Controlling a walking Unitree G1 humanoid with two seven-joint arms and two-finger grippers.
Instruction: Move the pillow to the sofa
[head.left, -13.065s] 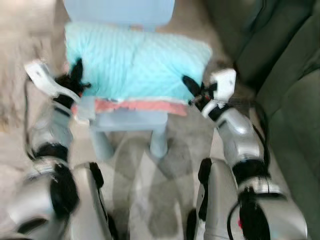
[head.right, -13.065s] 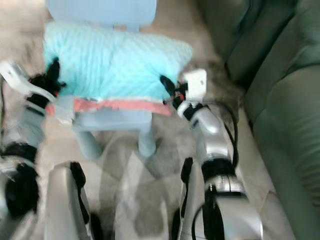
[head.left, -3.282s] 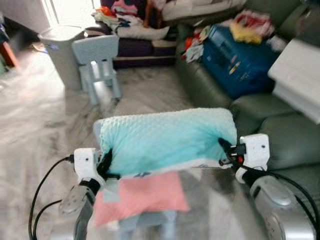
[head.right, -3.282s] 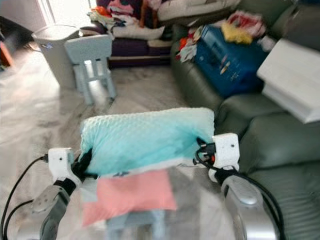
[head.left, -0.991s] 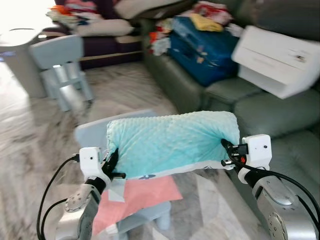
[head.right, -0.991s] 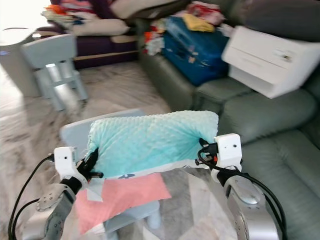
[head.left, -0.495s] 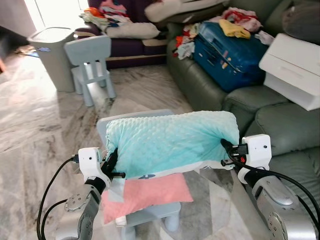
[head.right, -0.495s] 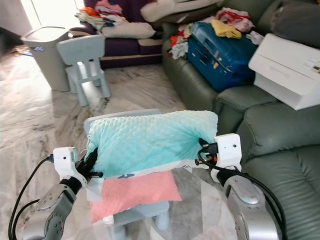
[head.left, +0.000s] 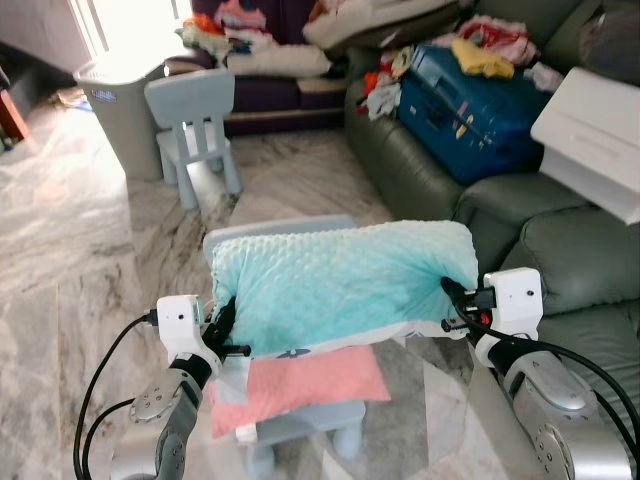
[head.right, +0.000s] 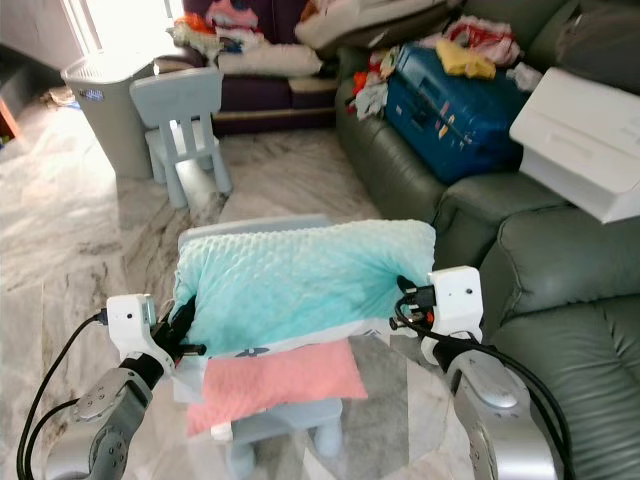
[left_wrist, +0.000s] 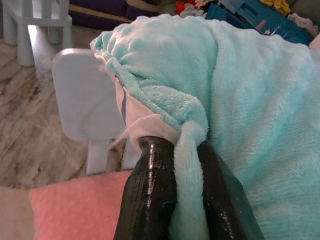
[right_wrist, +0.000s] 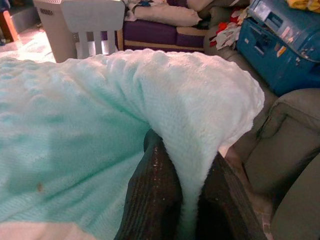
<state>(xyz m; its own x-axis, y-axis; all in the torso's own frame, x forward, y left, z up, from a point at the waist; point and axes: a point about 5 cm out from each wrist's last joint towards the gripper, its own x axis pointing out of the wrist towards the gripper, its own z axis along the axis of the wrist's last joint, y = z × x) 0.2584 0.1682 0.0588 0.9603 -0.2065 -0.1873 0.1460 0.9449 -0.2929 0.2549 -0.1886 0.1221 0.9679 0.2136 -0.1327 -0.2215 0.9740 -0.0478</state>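
Observation:
I hold a mint-green dotted pillow (head.left: 340, 285) lifted in front of me, stretched between both arms. My left gripper (head.left: 222, 318) is shut on its left corner, and the wrist view shows the black fingers (left_wrist: 150, 195) pinching a fold of the fabric. My right gripper (head.left: 452, 300) is shut on the right corner, its fingers (right_wrist: 155, 195) clamped on the plush edge. The dark green sofa (head.left: 590, 260) runs along my right side, its seat cushions close to the right arm.
Below the pillow stands a pale blue child's chair (head.left: 310, 425) with a pink cushion (head.left: 305, 385) on its seat. Another small blue chair (head.left: 195, 120) and a grey bin (head.left: 120, 110) stand farther off. A blue suitcase (head.left: 480, 100), clothes and a white box (head.left: 595, 140) lie on the sofa.
The camera has shifted slightly, so the room sits a little differently in frame. The pillow stays held between both grippers at the same height above the pink cushion.

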